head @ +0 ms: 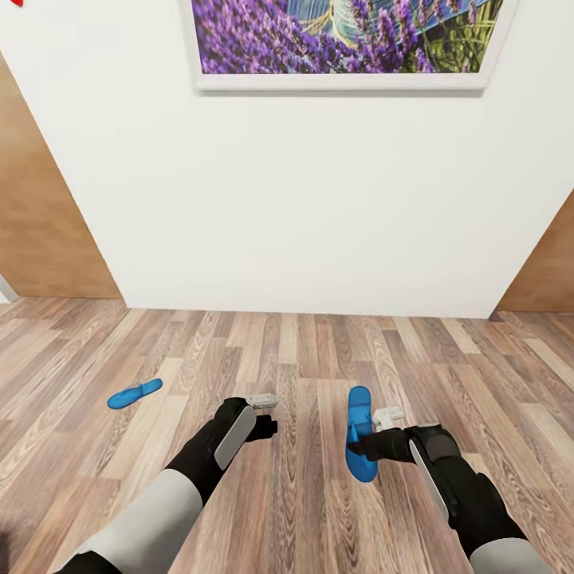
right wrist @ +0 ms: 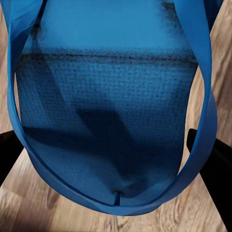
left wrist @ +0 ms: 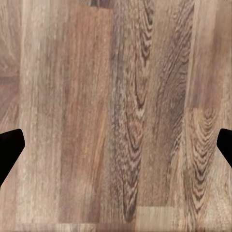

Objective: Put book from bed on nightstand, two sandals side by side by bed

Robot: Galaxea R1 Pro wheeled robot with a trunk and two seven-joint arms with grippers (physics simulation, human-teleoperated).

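Observation:
One blue sandal (head: 359, 421) hangs lengthwise in front of me above the wood floor, with my right gripper (head: 360, 445) shut on it near its lower end. In the right wrist view this sandal's sole and straps (right wrist: 111, 96) sit close up between the two dark fingertips (right wrist: 212, 162). The other blue sandal (head: 134, 394) lies flat on the floor to the left, well apart from both arms. My left gripper (head: 266, 427) hovers over bare planks, open, with its fingertips (left wrist: 9, 152) spread wide and nothing between them. The book, the bed and the nightstand are out of view.
A white wall (head: 319, 207) stands straight ahead with a framed lavender picture (head: 343, 36) high on it. Brown wooden door panels flank it at left (head: 40, 215) and right (head: 550, 271). The wood-plank floor (head: 287, 351) stretches between me and the wall.

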